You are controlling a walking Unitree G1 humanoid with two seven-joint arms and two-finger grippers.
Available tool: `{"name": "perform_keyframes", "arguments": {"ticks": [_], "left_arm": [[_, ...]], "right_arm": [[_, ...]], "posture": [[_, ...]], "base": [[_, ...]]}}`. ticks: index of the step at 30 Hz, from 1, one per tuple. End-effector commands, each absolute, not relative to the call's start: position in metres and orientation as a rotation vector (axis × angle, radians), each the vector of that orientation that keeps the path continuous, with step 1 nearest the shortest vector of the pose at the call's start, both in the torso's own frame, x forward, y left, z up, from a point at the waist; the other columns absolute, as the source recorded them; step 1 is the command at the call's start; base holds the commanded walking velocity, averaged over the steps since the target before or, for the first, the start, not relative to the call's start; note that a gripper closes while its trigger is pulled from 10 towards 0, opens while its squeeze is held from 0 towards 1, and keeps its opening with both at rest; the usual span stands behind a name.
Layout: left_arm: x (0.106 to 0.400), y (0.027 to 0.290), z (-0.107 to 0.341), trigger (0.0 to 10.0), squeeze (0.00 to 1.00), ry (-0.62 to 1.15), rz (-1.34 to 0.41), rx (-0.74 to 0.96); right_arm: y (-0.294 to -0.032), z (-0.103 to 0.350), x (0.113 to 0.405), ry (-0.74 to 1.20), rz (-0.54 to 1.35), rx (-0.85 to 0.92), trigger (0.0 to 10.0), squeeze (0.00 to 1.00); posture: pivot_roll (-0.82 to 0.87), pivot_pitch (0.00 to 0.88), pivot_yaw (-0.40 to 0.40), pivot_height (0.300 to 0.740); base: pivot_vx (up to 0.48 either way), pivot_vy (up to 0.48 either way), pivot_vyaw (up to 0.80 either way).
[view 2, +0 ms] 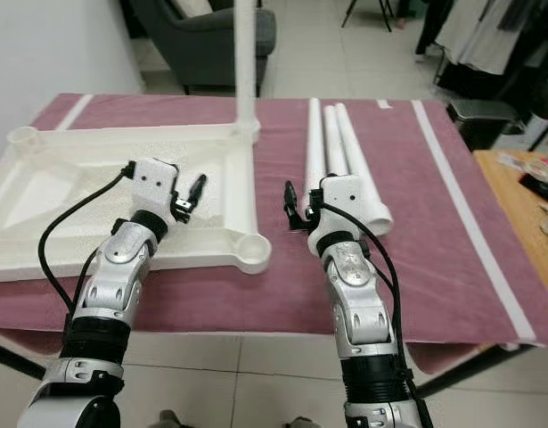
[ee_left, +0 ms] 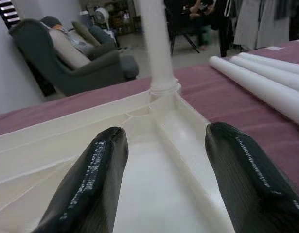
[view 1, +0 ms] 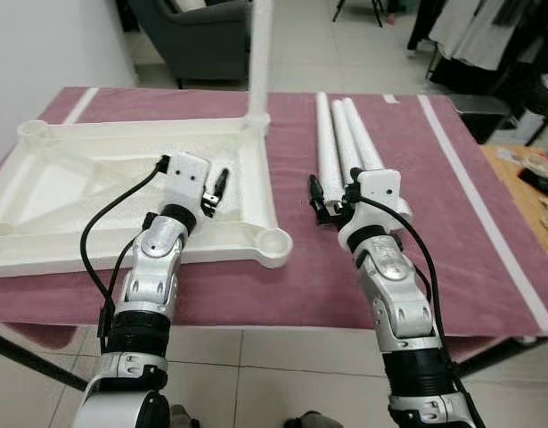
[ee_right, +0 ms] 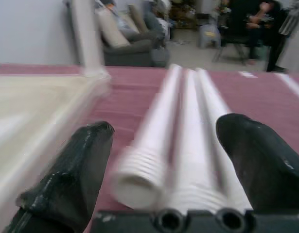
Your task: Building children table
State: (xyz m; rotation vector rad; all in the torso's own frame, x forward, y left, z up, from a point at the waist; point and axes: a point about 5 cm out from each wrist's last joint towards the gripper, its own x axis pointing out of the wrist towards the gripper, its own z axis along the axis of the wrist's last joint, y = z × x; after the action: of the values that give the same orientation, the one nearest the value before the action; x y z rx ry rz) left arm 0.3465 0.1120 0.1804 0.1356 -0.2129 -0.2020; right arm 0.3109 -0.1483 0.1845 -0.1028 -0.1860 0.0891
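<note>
Lying upside down on the maroon cloth (view 1: 487,267), the white tabletop (view 1: 42,192) has one leg (view 1: 258,53) standing upright in its far corner socket. Three loose legs (view 1: 345,143) lie side by side to the robot's right of it. Left gripper (view 1: 216,191) hovers over the tabletop's inner panel, jaws wide apart, holding nothing. Right gripper (ee_right: 161,145) sits above the near ends of the loose legs, jaws spread w/ nothing between them.

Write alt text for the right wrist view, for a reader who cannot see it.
The right gripper, jaws open, faces the threaded ends of three white table legs lying side by side on a maroon cloth. The white tabletop lies beside them, with one leg standing upright at its corner.
</note>
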Motion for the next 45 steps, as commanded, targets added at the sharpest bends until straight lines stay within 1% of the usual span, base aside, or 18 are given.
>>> {"name": "perform_keyframes", "arguments": {"ticks": [1,6,14,22,42,45], "left_arm": [[0.3480,0.1129,0.1792,10.0,0.00,-0.201,-0.180,0.119],[0.3493,0.1145,0.1783,10.0,0.00,-0.189,-0.168,0.108],[0.3508,0.1177,0.1768,10.0,0.00,-0.181,-0.146,0.090],[0.3523,0.1178,0.1767,10.0,0.00,-0.178,-0.123,0.092],[0.3499,0.1191,0.1792,10.0,0.00,-0.208,-0.147,0.158],[0.3492,0.1191,0.1802,10.0,0.00,-0.219,-0.146,0.165]], "right_arm": [[-0.1485,0.1877,0.3119,-0.198,0.080,-0.101,10.0,0.00],[-0.1495,0.1882,0.3121,-0.200,0.077,-0.103,10.0,0.00],[-0.1499,0.1875,0.3099,-0.202,0.072,-0.106,10.0,0.00],[-0.1500,0.1867,0.3074,-0.204,0.070,-0.116,10.0,0.00],[-0.1434,0.1936,0.3077,-0.223,0.118,-0.154,10.0,0.00],[-0.1430,0.1938,0.3086,-0.223,0.111,-0.164,10.0,0.00]], "posture": [[-0.06,0.039,0.049,0.740],[-0.07,0.040,0.051,0.740],[-0.07,0.043,0.056,0.740],[-0.08,0.049,0.065,0.740],[-0.07,0.055,0.071,0.740],[-0.07,0.055,0.070,0.740]], "base": [[0.000,0.000,0.00],[0.000,0.000,0.00],[0.000,0.472,0.00],[0.000,0.000,0.00],[0.000,0.000,0.00],[0.461,0.000,0.80]]}}
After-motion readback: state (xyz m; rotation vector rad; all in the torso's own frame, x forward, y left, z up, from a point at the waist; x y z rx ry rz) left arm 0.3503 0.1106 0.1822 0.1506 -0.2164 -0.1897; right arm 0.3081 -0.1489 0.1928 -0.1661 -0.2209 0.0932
